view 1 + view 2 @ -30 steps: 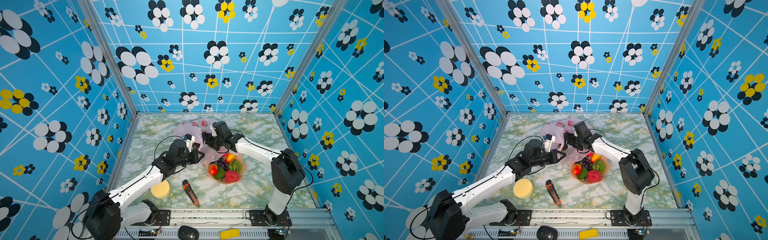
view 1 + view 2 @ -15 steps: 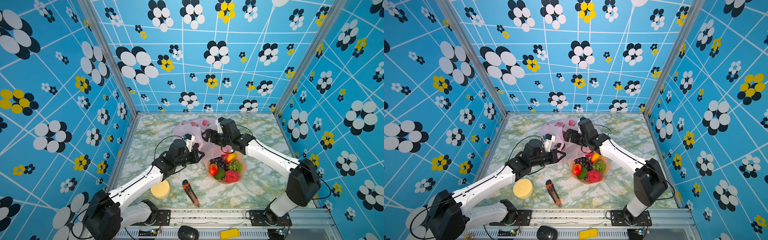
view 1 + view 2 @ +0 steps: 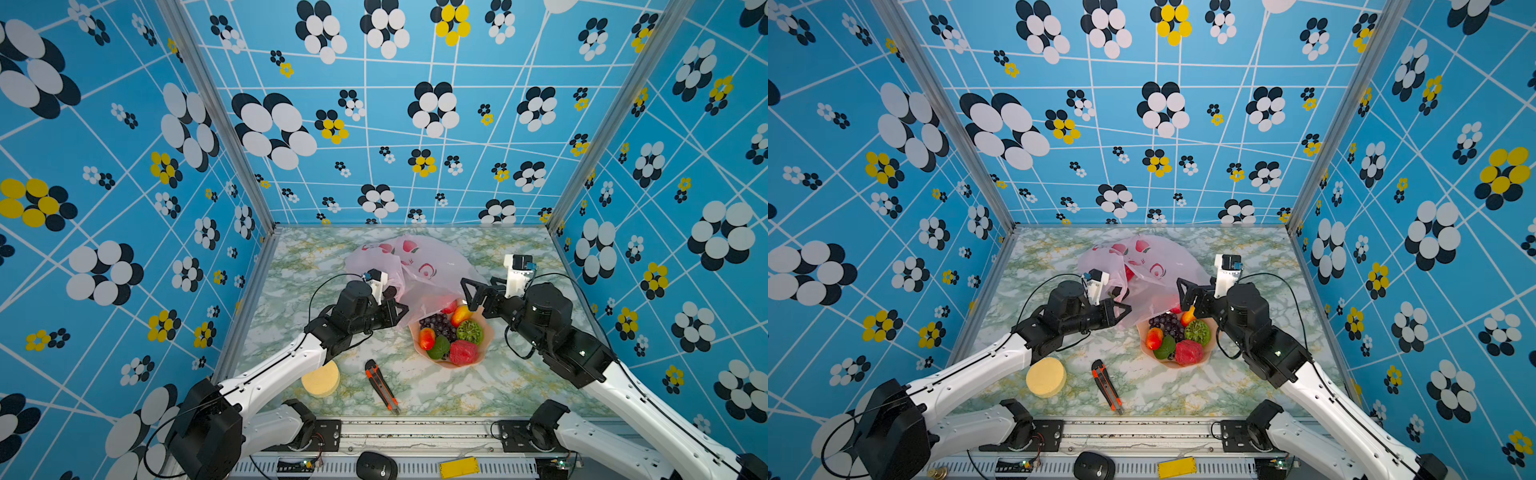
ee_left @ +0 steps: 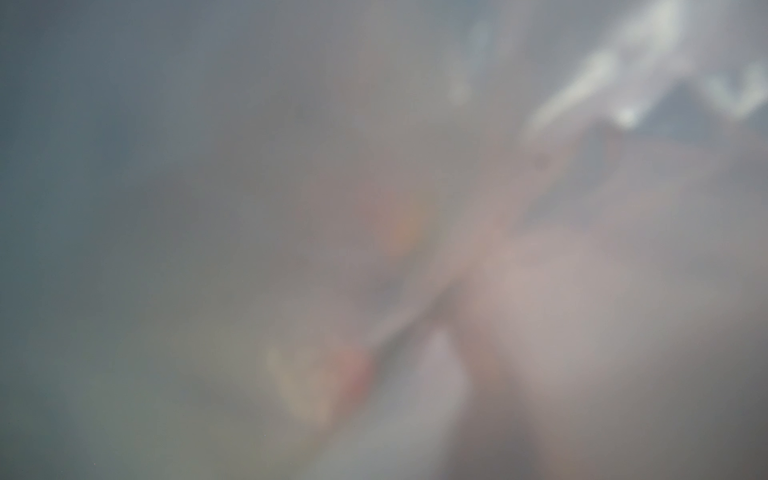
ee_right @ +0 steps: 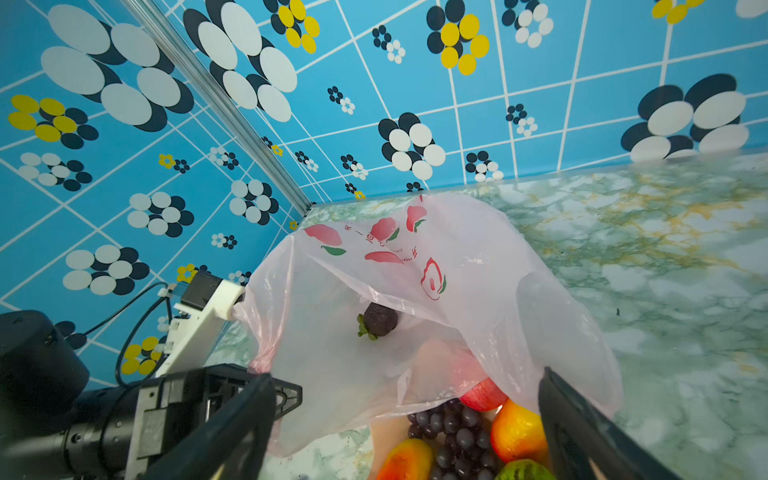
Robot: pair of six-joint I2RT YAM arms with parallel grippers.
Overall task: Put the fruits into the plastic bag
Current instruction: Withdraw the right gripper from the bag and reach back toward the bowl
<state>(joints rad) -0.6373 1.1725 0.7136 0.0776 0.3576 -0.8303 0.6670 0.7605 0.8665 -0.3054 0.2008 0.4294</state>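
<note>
**While left gripper [image 3: 397, 311] pinches plastic bag [image 3: 419, 266], right gripper [image 3: 471, 296] hovers**

Shut on the rim at frame centre, it likely serves to hold the mouth open. Just right, fruits [image 3: 451, 336] fill the bowl [image 3: 488, 334]; wide, empty jaws hang at its upper edge, poised to pick.

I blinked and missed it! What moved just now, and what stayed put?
The right gripper, open and empty, pulled back from over the plastic bag toward its own side, and is now near the bowl's far edge. The left gripper kept its pinch on the bag's rim. The fruits in the bowl did not move.
</note>
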